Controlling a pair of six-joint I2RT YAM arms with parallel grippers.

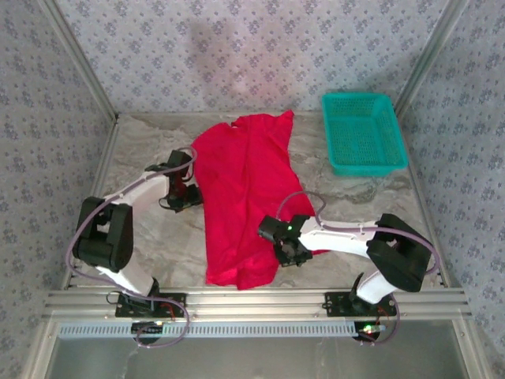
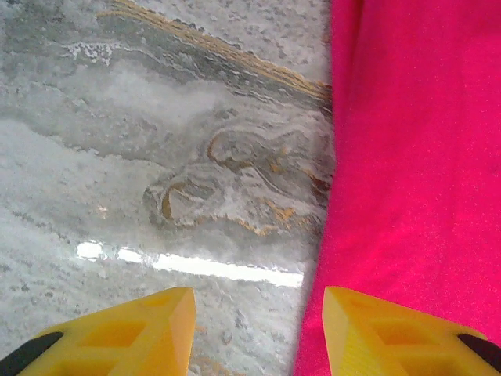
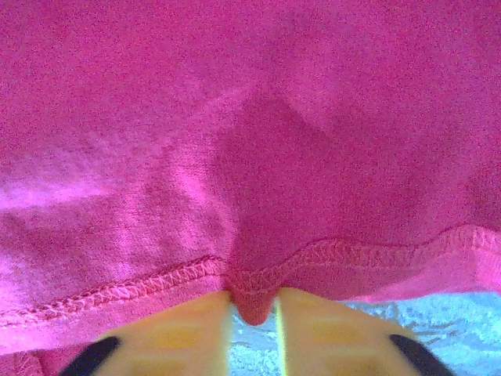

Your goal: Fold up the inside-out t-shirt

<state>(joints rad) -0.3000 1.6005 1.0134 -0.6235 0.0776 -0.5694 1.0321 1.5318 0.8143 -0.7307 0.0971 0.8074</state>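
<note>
1. The left gripper (image 1: 180,189) sits low over the table (image 1: 142,146), just beside the left edge of the shirt. In its wrist view the pincer (image 2: 258,333) is apart with nothing between the jaws. One yellow finger (image 2: 133,333) is above bare marbled tabletop (image 2: 156,157), and the other is above red cloth (image 2: 415,157).
2. The red t-shirt (image 1: 245,189) lies in the middle of the table. It is stretched out lengthwise from the far side toward the near edge and is rumpled, with a long crease down it.
3. The right gripper (image 1: 288,241) is at the shirt's right edge, toward the near end. In its wrist view the pincer (image 3: 254,313) is clamped on a small pleat of the stitched hem (image 3: 250,117), which bunches between the yellow fingers (image 3: 188,325).
4. A teal mesh basket (image 1: 363,134) stands at the far right of the table, apart from the shirt.
</note>
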